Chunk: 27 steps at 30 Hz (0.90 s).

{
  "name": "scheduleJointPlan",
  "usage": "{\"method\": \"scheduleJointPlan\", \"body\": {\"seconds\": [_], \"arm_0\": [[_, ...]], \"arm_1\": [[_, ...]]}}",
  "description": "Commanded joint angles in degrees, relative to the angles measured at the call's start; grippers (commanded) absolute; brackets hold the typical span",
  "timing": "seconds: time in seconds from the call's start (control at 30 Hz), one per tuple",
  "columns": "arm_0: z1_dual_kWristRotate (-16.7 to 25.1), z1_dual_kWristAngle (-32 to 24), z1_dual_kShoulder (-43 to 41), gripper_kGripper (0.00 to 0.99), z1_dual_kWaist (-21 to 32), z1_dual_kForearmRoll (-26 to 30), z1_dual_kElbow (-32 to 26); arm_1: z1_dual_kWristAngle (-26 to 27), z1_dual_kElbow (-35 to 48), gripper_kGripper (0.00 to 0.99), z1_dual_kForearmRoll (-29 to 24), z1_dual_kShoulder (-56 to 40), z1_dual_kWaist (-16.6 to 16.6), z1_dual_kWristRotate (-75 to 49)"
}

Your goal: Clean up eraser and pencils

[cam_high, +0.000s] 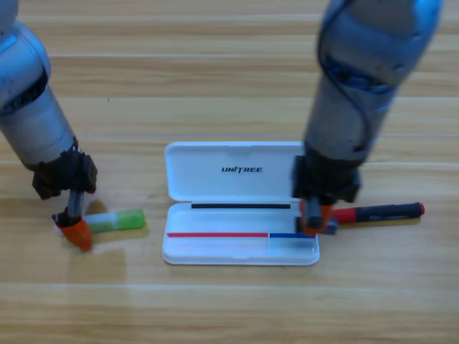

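"UNITREE" on white case lid [237, 172]

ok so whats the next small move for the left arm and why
Probably close the left gripper on the green pencil and lift it toward the open white case: its orange tip sits at the pencil's left end. The right gripper is up above the case's right edge.

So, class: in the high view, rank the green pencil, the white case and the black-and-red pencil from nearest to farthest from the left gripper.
1. The green pencil, right beside the left gripper at the table's left.
2. The white case, open in the middle.
3. The black-and-red pencil, far right, beyond the case by the right gripper.
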Motion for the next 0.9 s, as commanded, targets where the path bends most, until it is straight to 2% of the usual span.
{"method": "scheduleJointPlan", "body": {"seconds": [0.03, 0.2, 0.43, 0.63, 0.7, 0.8, 0.83, 0.87, 0.9], "arm_0": [[-0.64, 0.13, 2.89, 0.971, -2.07, -2.00, 2.18], [-0.73, -0.04, 3.15, 0.834, -2.16, -2.62, 2.53], [0.42, 0.13, 3.15, 0.589, -2.34, -4.11, 3.32], [2.00, -0.04, 3.33, 0.221, -2.34, -4.82, 4.02], [2.52, -0.04, 3.24, 0.000, -2.34, -4.99, 4.02], [2.52, -0.13, 2.54, 0.000, -2.34, -6.05, 4.82], [2.52, -0.13, 2.36, 0.000, -2.34, -6.05, 4.90], [2.61, -0.13, 2.19, 0.000, -2.34, -5.96, 4.90], [2.52, 0.05, 1.84, 0.000, -2.34, -5.69, 4.82]], "arm_1": [[-0.69, -3.91, 0.000, 0.80, 7.32, 1.87, -0.29], [-0.69, -4.96, 0.000, 0.88, 8.81, 1.96, -0.29], [-0.69, -4.79, 0.000, 0.80, 9.69, 1.96, -0.38], [-0.69, -5.05, 0.000, 0.80, 10.13, 1.96, -0.38], [-0.69, -5.23, 0.000, 0.80, 10.31, 1.96, -0.38], [-0.77, -5.40, 0.000, 0.80, 10.48, 1.96, -0.38], [-0.86, -5.49, 0.043, 0.80, 10.48, 1.96, -0.38], [-1.04, -5.58, 0.190, 0.80, 10.57, 1.96, -0.38], [-1.30, -5.58, 0.270, 0.80, 10.66, 1.96, -0.38]]}}
